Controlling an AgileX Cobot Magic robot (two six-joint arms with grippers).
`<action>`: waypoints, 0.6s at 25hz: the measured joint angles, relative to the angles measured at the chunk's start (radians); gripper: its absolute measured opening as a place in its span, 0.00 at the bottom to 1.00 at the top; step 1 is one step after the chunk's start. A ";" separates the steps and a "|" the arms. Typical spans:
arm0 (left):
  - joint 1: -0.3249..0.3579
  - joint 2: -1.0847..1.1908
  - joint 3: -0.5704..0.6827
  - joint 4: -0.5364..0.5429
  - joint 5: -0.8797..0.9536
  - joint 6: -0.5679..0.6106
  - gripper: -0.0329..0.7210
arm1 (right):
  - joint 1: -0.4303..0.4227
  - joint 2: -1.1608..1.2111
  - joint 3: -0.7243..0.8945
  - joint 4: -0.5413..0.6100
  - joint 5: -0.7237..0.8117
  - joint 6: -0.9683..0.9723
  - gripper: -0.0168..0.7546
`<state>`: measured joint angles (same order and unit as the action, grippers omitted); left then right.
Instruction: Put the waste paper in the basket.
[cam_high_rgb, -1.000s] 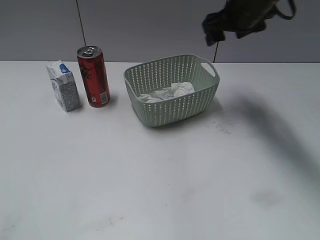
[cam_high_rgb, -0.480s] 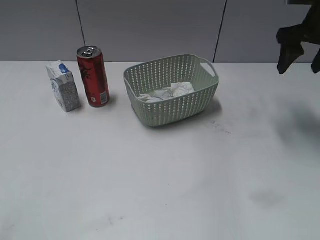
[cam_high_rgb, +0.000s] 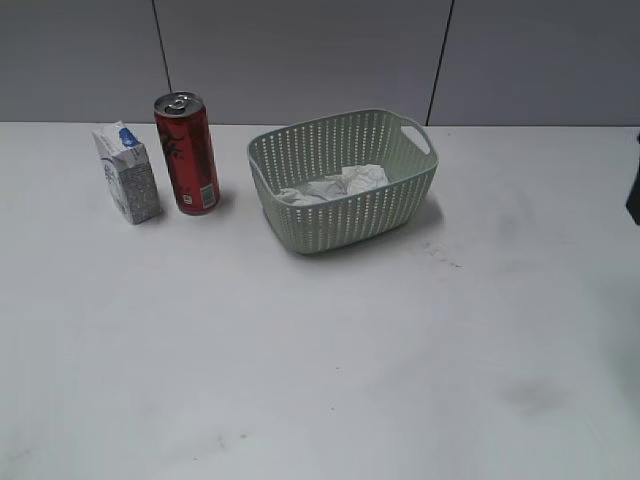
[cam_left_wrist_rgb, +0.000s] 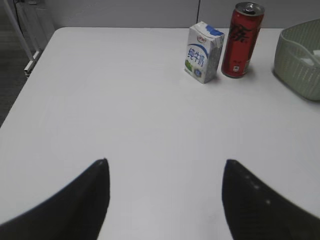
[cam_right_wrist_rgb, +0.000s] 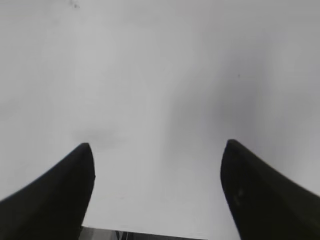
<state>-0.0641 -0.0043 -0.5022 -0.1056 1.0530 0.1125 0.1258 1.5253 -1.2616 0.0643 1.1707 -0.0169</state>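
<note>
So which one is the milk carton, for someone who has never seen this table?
Start at the green basket and look left past the tall red can. The small boxy carton stands next to the can, white and grey-speckled with a blue mark on top.

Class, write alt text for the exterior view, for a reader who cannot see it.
A pale green basket holding crumpled waste paper sits on a white table. To its left stand a red can and, further left, a small carton.

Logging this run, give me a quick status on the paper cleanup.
Both end effectors, left and right, open, empty. Waste paper inside the basket. Nothing in the way.
</note>
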 joint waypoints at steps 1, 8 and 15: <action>0.000 0.000 0.000 0.005 0.000 0.000 0.75 | 0.000 -0.044 0.048 0.001 -0.012 -0.001 0.79; 0.000 0.000 0.000 0.041 0.000 0.000 0.73 | 0.000 -0.354 0.355 0.021 -0.087 -0.003 0.79; 0.000 0.000 0.000 0.042 0.000 0.000 0.73 | 0.000 -0.690 0.626 0.022 -0.186 -0.005 0.79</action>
<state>-0.0641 -0.0043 -0.5022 -0.0637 1.0530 0.1125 0.1258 0.8355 -0.6360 0.0859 0.9842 -0.0215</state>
